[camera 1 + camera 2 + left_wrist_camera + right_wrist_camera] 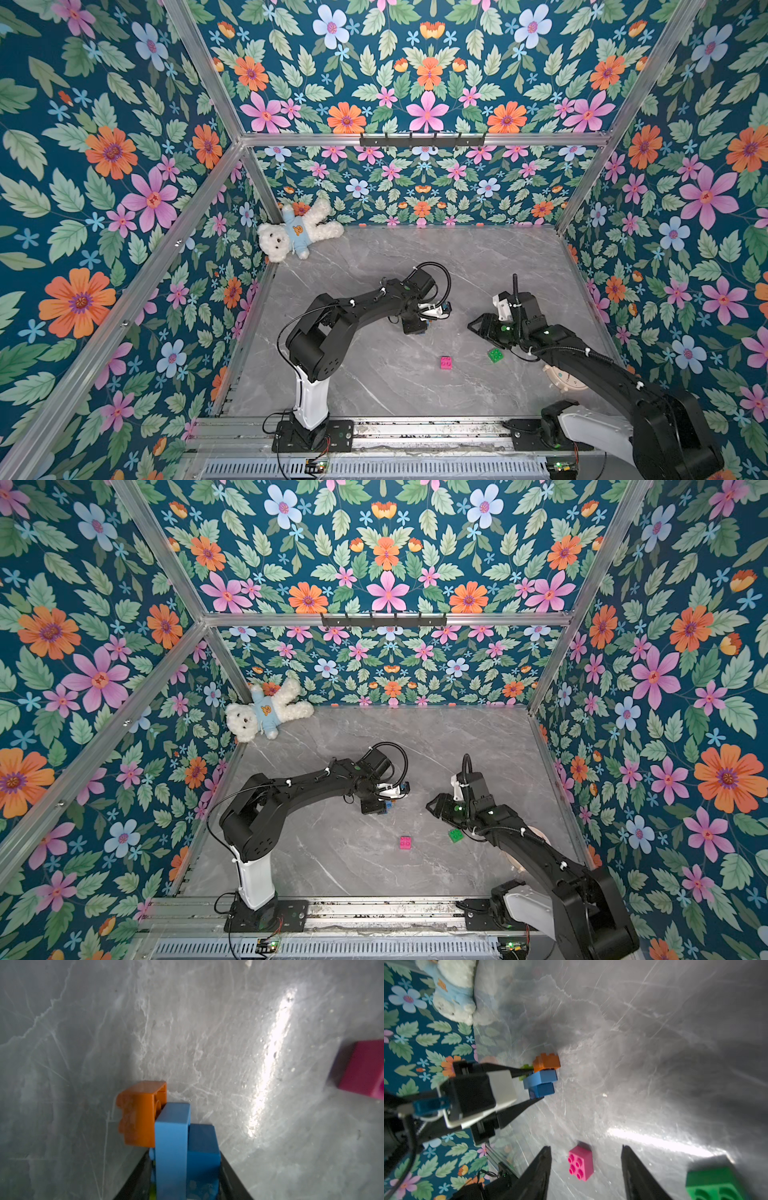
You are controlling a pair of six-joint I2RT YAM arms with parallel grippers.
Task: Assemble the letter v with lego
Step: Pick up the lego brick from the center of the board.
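Note:
My left gripper point(184, 1159) is shut on a small cluster of joined lego: a long light-blue brick point(172, 1147), a dark blue brick point(202, 1142) and an orange brick point(139, 1113), with a sliver of lime behind. In the right wrist view the cluster point(543, 1076) sits between the left fingers, close above the table. A pink brick point(446, 362) and a green brick point(495, 354) lie loose on the grey table, also seen in both top views. My right gripper point(586, 1147) hovers open beside the green brick point(714, 1184), with the pink brick point(580, 1162) beyond its fingertips, apart from them.
A white teddy bear point(291, 235) in a light-blue top lies in the back left corner. A beige round object point(561, 380) lies partly under the right arm. Flowered walls enclose the marble table point(457, 266) on three sides.

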